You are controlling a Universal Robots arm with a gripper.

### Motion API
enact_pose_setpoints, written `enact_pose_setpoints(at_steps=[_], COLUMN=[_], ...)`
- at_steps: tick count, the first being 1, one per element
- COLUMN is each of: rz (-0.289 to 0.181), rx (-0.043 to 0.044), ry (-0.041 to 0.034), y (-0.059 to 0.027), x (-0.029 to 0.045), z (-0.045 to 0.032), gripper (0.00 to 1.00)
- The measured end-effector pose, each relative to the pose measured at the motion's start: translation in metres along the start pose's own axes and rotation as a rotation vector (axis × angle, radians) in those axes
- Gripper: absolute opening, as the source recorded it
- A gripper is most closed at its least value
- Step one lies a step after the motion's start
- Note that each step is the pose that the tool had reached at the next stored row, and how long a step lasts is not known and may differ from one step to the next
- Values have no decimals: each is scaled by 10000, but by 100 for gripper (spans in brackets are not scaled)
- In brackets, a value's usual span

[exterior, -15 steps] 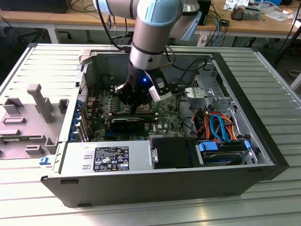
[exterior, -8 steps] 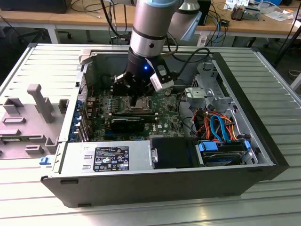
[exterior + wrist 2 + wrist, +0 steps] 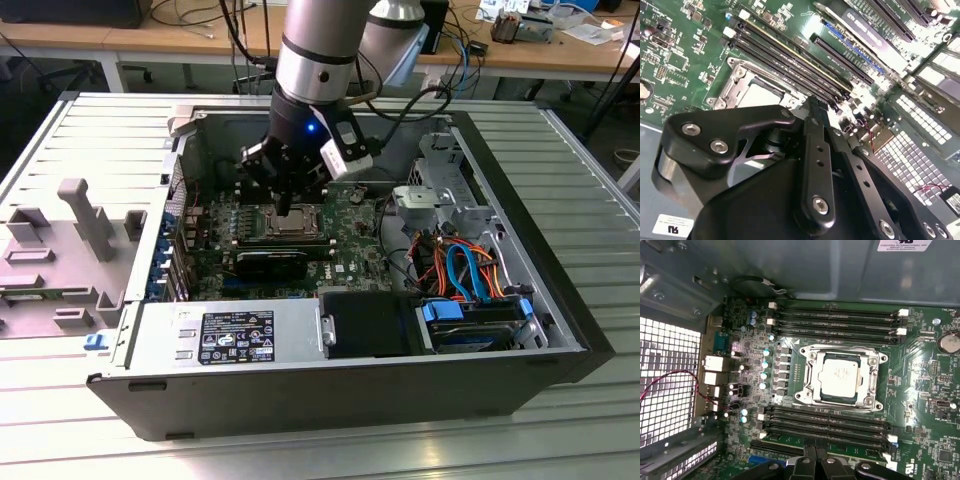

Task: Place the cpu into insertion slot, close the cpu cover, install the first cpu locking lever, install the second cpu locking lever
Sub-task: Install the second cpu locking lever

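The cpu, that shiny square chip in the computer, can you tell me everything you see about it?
The cpu is a flat, square chip with a silver-grey, metal-looking top bearing faint print. It lies level in the insertion slot on the green board, with the thin silver cpu cover closed around its edges like a frame. Long black memory slots run along two opposite sides. The black end effector hangs close above it.

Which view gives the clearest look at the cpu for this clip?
The first wrist view: the cpu faces the camera, seated in the insertion slot with the cpu cover around it. In the exterior view it is small, below the hand. The second wrist view shows a corner behind the hand.
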State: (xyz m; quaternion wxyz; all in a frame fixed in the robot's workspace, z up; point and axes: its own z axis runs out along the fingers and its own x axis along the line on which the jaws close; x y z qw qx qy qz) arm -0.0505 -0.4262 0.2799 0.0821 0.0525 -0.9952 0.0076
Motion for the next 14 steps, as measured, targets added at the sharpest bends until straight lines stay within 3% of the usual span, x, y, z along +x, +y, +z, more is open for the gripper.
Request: enact_pose_setpoints(at_steps=[1,3,5,6,7,14], rz=[5,12,27,32,35,36], rx=[27,62,123,148,161,164], ry=[-224,-574,-1167,-1422,-1549,-1549], y=[0,0,0,0,0,0], x=[0,0,-1,0,1,2], z=[-1,0,0,2,2,2], gripper=[11,11,11,11,11,11])
